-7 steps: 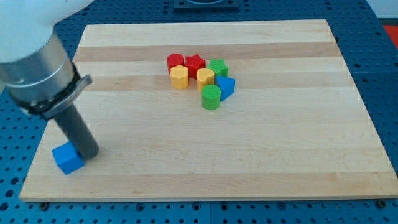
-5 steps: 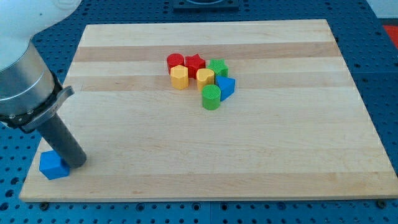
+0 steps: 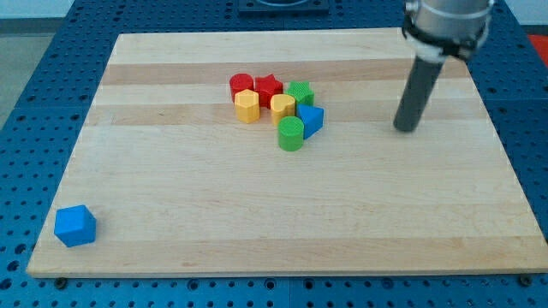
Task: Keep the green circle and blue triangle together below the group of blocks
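The green circle (image 3: 291, 134) sits at the bottom of the cluster, touching the blue triangle (image 3: 311, 119) just up and to its right. Above them lie a green star (image 3: 300, 92), a yellow heart (image 3: 282, 106), a yellow hexagon (image 3: 247, 106), a red star (image 3: 269, 86) and a red circle (image 3: 241, 84). My tip (image 3: 404, 129) rests on the board well to the right of the cluster, level with the blue triangle and apart from every block.
A blue cube (image 3: 74, 226) sits alone near the board's bottom left corner. The wooden board (image 3: 257, 214) lies on a blue perforated table.
The rod has left the blue cube at the bottom left and now stands on the right of the board. The cube slid further towards the corner before that. The cluster has not moved.
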Action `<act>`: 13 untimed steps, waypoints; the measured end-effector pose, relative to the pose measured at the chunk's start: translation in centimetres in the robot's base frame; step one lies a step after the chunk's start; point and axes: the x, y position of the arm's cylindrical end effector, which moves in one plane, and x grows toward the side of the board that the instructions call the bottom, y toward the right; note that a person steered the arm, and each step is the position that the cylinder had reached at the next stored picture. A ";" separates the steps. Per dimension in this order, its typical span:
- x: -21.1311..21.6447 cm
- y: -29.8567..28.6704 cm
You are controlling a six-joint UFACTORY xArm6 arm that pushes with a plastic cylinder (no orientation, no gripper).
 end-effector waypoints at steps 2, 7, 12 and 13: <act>-2.5 -5.9; 11.8 -15.7; 11.9 -9.9; 13.2 -14.5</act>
